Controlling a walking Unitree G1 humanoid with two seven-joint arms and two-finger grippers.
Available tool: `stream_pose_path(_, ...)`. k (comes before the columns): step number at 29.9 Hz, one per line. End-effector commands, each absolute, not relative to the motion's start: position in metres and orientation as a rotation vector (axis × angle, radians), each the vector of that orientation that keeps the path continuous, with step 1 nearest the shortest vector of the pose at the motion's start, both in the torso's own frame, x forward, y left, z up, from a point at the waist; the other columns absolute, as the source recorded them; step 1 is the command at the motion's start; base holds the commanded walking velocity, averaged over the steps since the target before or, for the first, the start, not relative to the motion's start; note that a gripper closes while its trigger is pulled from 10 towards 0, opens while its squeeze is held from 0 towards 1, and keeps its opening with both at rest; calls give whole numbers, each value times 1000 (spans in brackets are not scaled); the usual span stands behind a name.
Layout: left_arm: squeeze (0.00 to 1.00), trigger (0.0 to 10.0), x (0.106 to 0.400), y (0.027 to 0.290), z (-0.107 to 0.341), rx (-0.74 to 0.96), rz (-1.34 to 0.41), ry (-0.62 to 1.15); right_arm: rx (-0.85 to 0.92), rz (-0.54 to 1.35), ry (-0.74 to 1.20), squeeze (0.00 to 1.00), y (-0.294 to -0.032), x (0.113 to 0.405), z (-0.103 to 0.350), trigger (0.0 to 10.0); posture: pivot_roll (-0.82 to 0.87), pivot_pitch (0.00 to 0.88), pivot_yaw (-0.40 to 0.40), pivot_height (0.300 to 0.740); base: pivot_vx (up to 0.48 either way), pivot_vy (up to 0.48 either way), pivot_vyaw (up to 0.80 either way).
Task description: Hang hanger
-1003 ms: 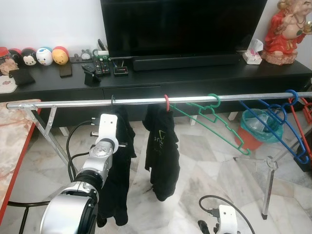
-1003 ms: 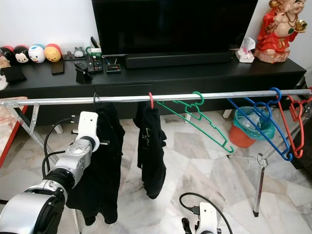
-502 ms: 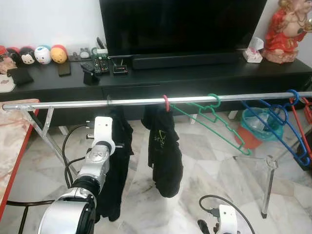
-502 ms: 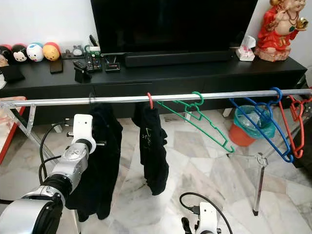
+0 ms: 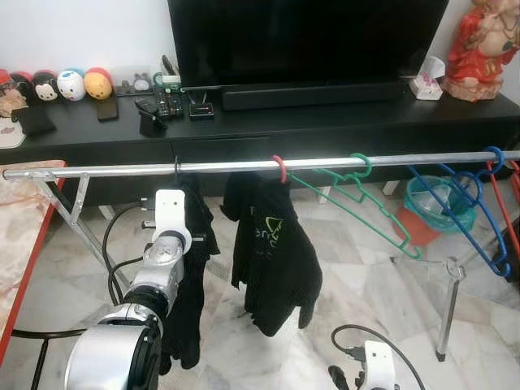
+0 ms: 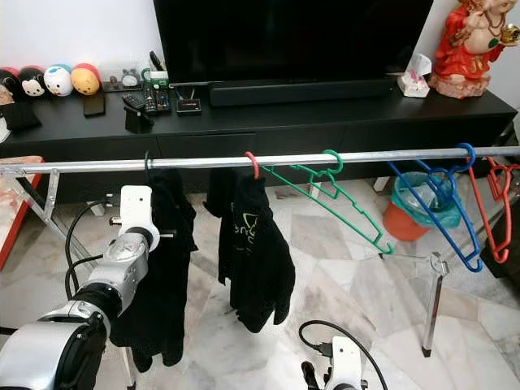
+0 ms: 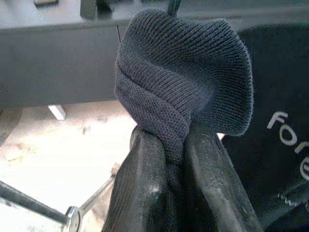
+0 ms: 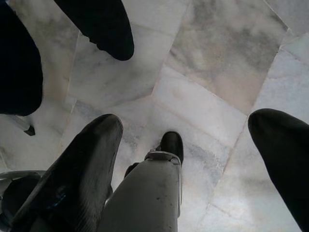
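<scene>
A metal clothes rail (image 5: 390, 160) runs across in front of me. A black hanger hook (image 5: 176, 166) sits on it at the left, carrying a dark knit garment (image 5: 197, 244). My left gripper (image 7: 171, 140) is shut on a bunched fold of that garment just below the rail; its white wrist (image 5: 169, 215) shows beside the cloth. To the right, a second black garment (image 5: 272, 260) hangs from a red hanger hook (image 5: 279, 168). My right gripper (image 8: 186, 121) hangs low over the marble floor with its fingers wide apart and nothing between them.
Farther along the rail hang an empty green hanger (image 5: 357, 199), then blue hangers (image 5: 475, 203) and a red one. Behind stands a black TV console (image 5: 325, 122) with remotes and toys. An orange bin (image 5: 426, 215) and a rack leg (image 5: 445, 309) stand at the right, a red-edged table (image 5: 20, 236) at the left.
The black garment on the red hanger has swung and spread out wider. My left gripper has stayed shut on the dark knit garment. The camera has shifted slightly.
</scene>
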State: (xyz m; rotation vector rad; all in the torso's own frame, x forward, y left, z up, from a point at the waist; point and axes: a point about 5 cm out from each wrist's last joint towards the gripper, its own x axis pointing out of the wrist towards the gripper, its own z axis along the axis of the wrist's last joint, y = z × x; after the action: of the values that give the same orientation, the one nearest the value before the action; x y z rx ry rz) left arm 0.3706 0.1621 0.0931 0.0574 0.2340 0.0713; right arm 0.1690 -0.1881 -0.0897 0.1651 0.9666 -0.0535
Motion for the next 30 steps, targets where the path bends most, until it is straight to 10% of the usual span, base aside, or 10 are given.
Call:
stream_pose_path(1, 0, 10000, 372, 159, 93, 85, 40, 270, 167, -57, 964, 0, -188, 168, -90, 10000, -96, 0, -36, 740, 0, 0, 0)
stream_pose_path(11, 0, 10000, 362, 155, 75, 128, -18, 310, 162, -44, 966, 0, -188, 168, -90, 10000, -95, 0, -35, 740, 0, 0, 0)
stream_pose_path(12, 561, 10000, 361, 155, 75, 121, -15, 302, 162, -44, 966, 0, -188, 168, -90, 10000, -93, 0, -36, 740, 0, 0, 0)
stream_pose_path(13, 561, 10000, 361, 156, 75, 116, -13, 297, 162, -44, 966, 0, -188, 168, -90, 10000, -93, 0, -36, 740, 0, 0, 0)
stream_pose_path(14, 1000, 10000, 361, 157, 76, 104, -11, 278, 160, -42, 966, 0, -188, 168, -90, 10000, -92, 0, -37, 740, 0, 0, 0)
stream_pose_path(30, 1000, 10000, 362, 158, 89, 81, -9, 156, 159, -36, 966, 0, -187, 169, -90, 10000, -88, 4, -35, 740, 0, 0, 0)
